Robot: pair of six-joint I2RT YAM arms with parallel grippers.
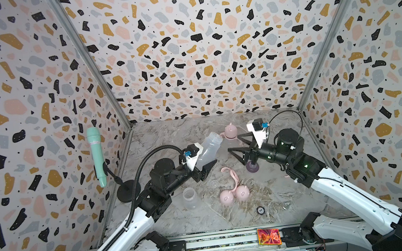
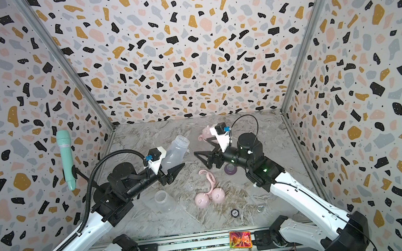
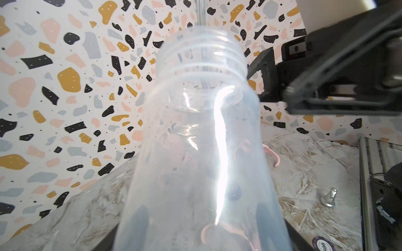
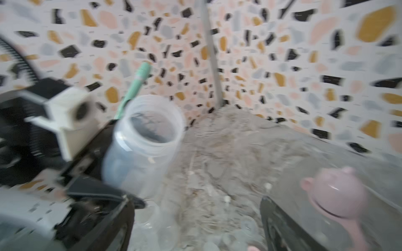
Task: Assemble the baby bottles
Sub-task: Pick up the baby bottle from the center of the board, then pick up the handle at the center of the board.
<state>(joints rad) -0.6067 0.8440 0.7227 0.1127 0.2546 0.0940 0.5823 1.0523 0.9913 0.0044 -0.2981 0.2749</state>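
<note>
2 caps [image 1: 227, 197] lie on the desk [image 1: 160, 140], right of the open bottle [image 1: 190, 197] and before the raised bottle [image 1: 209, 149]; the capped bottle [image 1: 230, 131] stands behind.

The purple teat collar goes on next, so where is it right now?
In both top views the purple teat collar sits on the table right of centre, close by the right tool, the loose pink handle ring just left of it.

Both top views give you bright, even light, with only faint shadows on the marble table [image 1: 180, 225] around the clear bottle [image 1: 209, 149], and the walls bow toward the frame edges. Your left wrist view is sharp, but a white glare streak runs down that bottle. Your right wrist view is motion-blurred, and the pink cap [image 4: 335, 193] near the bottle is smeared.
</note>
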